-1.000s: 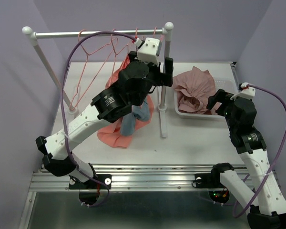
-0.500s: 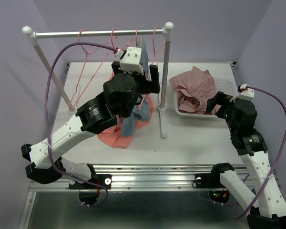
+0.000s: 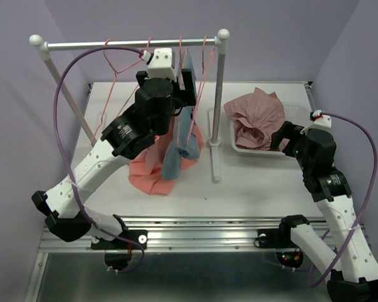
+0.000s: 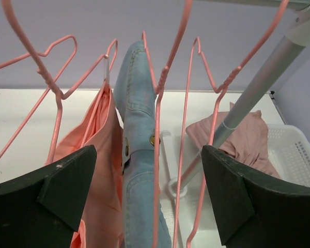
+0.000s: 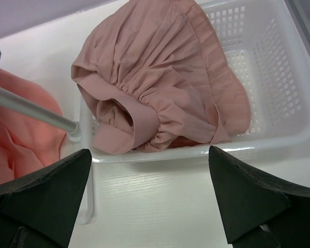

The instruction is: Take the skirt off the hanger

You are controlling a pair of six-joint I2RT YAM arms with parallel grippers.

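Observation:
The salmon-coral skirt hangs from a pink hanger on the rail, its hem pooled on the table. In the left wrist view the skirt drops just inside the left finger. My left gripper is raised to the rail and stands open. A grey-blue denim garment and two hanger wires lie between its fingers, neither finger touching them. My right gripper is open and empty, well above the table in front of the basket.
The grey-blue denim garment hangs beside the skirt. Several bare pink hangers share the rail. The rack's right post stands close by. A white basket holds the mauve ruffled garment.
My left arm has swung left along the rail, away from the right post and in among the hangers. The right arm has barely moved.

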